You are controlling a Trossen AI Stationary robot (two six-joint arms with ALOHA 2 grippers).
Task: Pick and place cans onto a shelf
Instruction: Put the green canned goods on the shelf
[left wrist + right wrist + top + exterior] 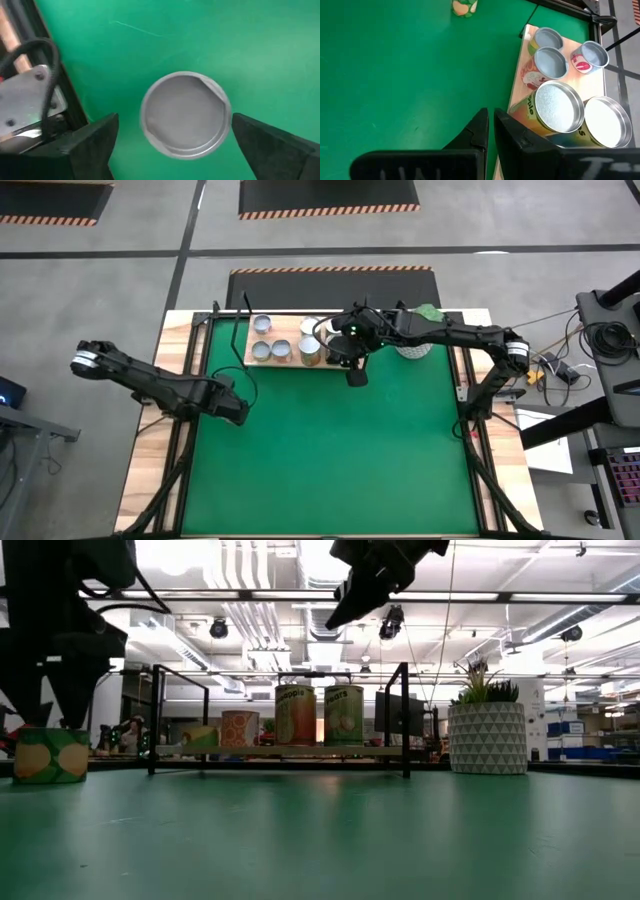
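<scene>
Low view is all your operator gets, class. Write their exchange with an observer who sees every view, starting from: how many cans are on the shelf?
Observer: At least six cans stand on the shelf; some hide behind the others from your side.
Operator: Is the left gripper gripping the can at my left?
Observer: No. The left gripper is open, with bare mat showing between each finger and that can.
Operator: And the right gripper overhead?
Observer: The right gripper is shut, holds nothing, and hangs over the mat just off the shelf's front edge.
</scene>
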